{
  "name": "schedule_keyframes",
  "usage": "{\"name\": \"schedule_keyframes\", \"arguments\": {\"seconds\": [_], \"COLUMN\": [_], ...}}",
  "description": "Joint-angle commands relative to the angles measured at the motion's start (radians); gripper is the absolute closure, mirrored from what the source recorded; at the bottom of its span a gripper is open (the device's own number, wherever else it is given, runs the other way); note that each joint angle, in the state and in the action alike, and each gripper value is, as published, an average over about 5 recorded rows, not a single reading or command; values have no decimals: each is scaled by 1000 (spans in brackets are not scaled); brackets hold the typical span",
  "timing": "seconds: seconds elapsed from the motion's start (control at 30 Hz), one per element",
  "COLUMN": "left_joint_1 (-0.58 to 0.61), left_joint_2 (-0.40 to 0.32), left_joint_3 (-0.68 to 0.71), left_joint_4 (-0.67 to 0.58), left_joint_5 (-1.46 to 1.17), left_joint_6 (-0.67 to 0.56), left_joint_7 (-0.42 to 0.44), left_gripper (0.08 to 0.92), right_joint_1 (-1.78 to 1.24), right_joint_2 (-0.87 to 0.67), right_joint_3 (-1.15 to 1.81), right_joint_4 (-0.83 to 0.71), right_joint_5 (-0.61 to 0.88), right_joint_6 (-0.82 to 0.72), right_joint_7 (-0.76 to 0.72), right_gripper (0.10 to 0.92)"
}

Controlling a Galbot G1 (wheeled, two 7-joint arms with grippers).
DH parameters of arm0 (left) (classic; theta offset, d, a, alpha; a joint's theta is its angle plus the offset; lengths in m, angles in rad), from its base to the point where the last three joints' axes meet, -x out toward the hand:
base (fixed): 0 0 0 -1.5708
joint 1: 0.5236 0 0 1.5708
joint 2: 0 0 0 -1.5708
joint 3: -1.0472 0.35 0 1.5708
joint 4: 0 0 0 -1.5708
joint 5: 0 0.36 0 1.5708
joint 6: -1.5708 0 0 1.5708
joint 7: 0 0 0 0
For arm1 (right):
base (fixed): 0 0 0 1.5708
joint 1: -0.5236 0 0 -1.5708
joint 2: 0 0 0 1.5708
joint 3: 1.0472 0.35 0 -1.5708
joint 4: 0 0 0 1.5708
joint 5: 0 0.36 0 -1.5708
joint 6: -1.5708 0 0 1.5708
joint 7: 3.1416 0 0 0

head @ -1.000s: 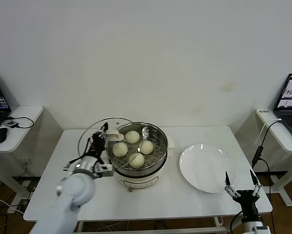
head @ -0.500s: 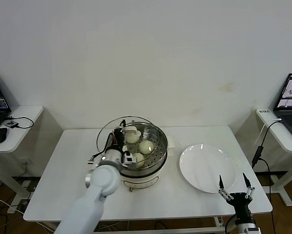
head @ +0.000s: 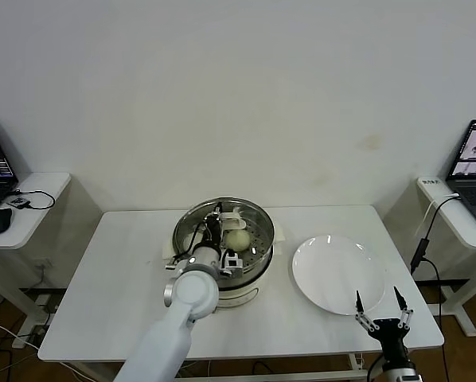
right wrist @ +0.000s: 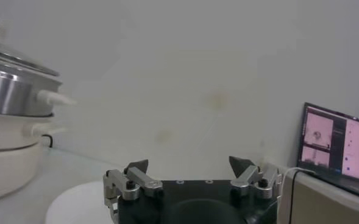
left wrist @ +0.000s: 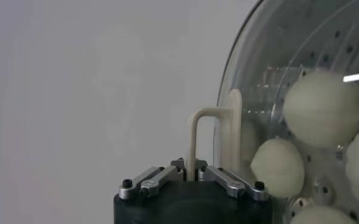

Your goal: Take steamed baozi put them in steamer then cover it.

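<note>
The left pincer (left wrist: 195,178) is clamped on the cream handle (left wrist: 213,137) of the glass lid (head: 222,225), held over the steamer (head: 258,259); whether the lid is seated cannot be told. Steamed baozi (left wrist: 323,109) lie inside the basket. The right pincer (head: 379,306) hangs with fingers wide at the bench (head: 103,286) edge, near the white plate (head: 338,274).

Shiny metal steamer (head: 258,239) (glass lid (left wrist: 277,79))
</note>
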Motion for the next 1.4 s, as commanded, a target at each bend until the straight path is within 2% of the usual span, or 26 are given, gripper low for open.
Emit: {"name": "schedule_keyframes", "arguments": {"seconds": [0.03, 0.8, 0.9, 1.07, 1.4], "left_joint_1": [-1, 30, 41, 81, 255], "left_joint_2": [-28, -32, -31, -20, 23], "left_joint_3": [2, -26, -31, -40, -45], "left_joint_4": [21, 10, -5, -73, -281], "left_joint_5": [28, 16, 16, 5, -46], "left_joint_6": [1, -28, -30, -34, -59], "left_joint_7": [5, -10, -16, -22, -47], "left_gripper": [844, 836, 778, 631, 346], "right_joint_1": [0, -3, -3, -4, -6], "right_joint_2": [-1, -2, -1, 1, 4], "right_joint_3": [0, -10, -16, -19, -28], "right_joint_4": [-8, -12, -13, -14, -21], "right_joint_5": [-6, -13, -18, -20, -28], "right_joint_6": [4, 9, 10, 11, 17], "right_joint_7": [-1, -5, -5, -5, -4], "right_gripper": [203, 202, 203, 202, 203]}}
